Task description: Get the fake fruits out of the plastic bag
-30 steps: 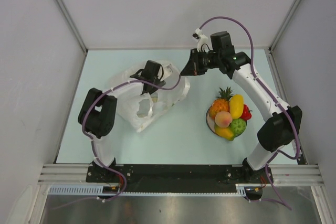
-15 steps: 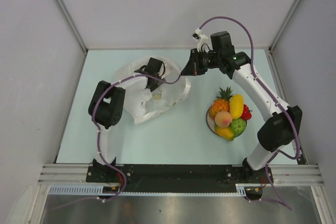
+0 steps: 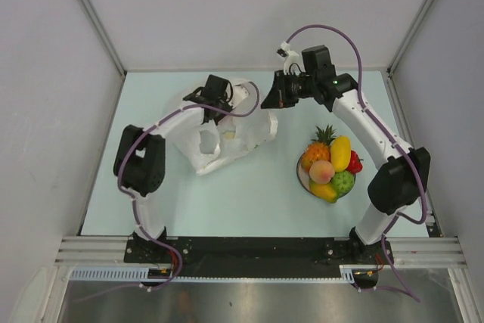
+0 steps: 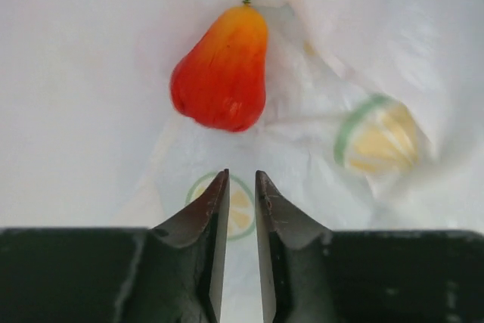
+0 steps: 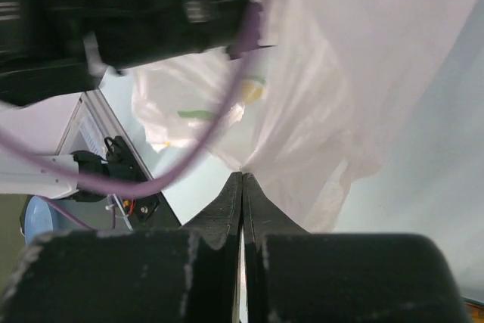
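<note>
The plastic bag [image 3: 243, 138] lies crumpled at the table's middle left, translucent white with lemon-slice prints. My left gripper [image 3: 217, 94] reaches into its mouth. In the left wrist view its jaws [image 4: 240, 176] stand a narrow gap apart and empty, just short of a red-orange pear-shaped fruit [image 4: 221, 73] lying on the bag's film [image 4: 363, 51]. My right gripper [image 3: 270, 100] is shut on the bag's edge [image 5: 340, 96], pinching the film at its tips [image 5: 242, 175]. A pineapple [image 3: 318, 149], mango [image 3: 340, 153], peach [image 3: 321, 171], strawberry [image 3: 354, 163], green lumpy fruit [image 3: 343, 181] and lemon [image 3: 324, 191] sit outside the bag.
These fruits are piled on a round white plate [image 3: 301, 175] at the right of the table, near the right arm's base. The left arm [image 5: 151, 13] crosses the top of the right wrist view. Grey walls enclose the table on three sides.
My left arm has kept its gripper at nearly the same spot in the bag's mouth. The bag has shifted and spread to the right. The right gripper has held its pinch, nearly still.
</note>
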Available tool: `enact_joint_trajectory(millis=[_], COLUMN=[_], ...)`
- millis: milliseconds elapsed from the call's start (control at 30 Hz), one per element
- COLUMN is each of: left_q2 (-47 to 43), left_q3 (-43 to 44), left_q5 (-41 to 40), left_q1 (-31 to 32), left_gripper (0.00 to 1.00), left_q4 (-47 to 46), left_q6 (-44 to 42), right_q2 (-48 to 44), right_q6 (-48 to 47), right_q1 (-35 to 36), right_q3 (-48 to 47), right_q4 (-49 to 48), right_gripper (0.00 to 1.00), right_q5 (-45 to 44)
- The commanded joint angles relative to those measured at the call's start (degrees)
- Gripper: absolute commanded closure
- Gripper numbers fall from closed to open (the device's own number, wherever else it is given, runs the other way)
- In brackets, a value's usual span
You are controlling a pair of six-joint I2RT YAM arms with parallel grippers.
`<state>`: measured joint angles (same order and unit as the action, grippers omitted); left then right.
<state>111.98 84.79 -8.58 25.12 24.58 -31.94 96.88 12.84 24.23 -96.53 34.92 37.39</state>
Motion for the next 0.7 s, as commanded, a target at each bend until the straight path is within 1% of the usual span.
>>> enact_joint_trajectory(millis=[0, 33, 100, 167, 200, 233, 367, 500, 667], left_q2=[-10.6, -10.6, -9.6, -5.6, -4.1, -1.6, 2.6, 5.6, 9.2], left_q3=[-2.5, -2.9, -2.7, -0.7, 1.7, 2.8, 7.8, 10.5, 15.0], left_q5=[7.3, 7.8, 7.3, 5.8, 5.4, 4.9, 3.4, 1.5, 1.6], left_q1=[-0.3, -0.2, 0.0, 0.0, 0.0, 0.0, 0.0, 0.0, -0.1], left_gripper=[0.66, 0.46, 0.3, 0.26, 0.21, 0.2, 0.17, 0.16, 0.15], left_q4=[1.5, 1.2, -0.5, 0.3, 0.5, 0.7, -0.1, -1.5, -2.0], left_q6=[1.5, 1.1, -1.3, -2.9, -3.4, -3.8, -5.6, -6.8, -6.8], right_q2=[2.4, 2.8, 3.7, 4.2, 4.5, 4.5, 4.4, 3.7, 3.8], right_q6=[0.0, 0.1, 0.2, 0.1, -0.1, -0.3, -0.6, -0.8, -0.9], right_q1=[-0.6, -0.5, -0.2, 0.2, 0.4, 0.6, 1.4, 1.6, 1.4], right_q3=[-3.3, -3.6, -4.5, -5.2, -5.6, -6.1, -6.5, -6.0, -5.6], right_q4=[-1.0, -1.0, -0.9, -0.8, -0.7, -0.6, -0.6, -0.3, -0.4], right_gripper=[1.0, 1.0, 1.0, 1.0, 1.0, 1.0, 1.0, 1.0, 1.0], right_q5=[-0.1, 0.0, 0.0, 0.0, -0.2, -0.2, -0.5, -0.6, -0.5])
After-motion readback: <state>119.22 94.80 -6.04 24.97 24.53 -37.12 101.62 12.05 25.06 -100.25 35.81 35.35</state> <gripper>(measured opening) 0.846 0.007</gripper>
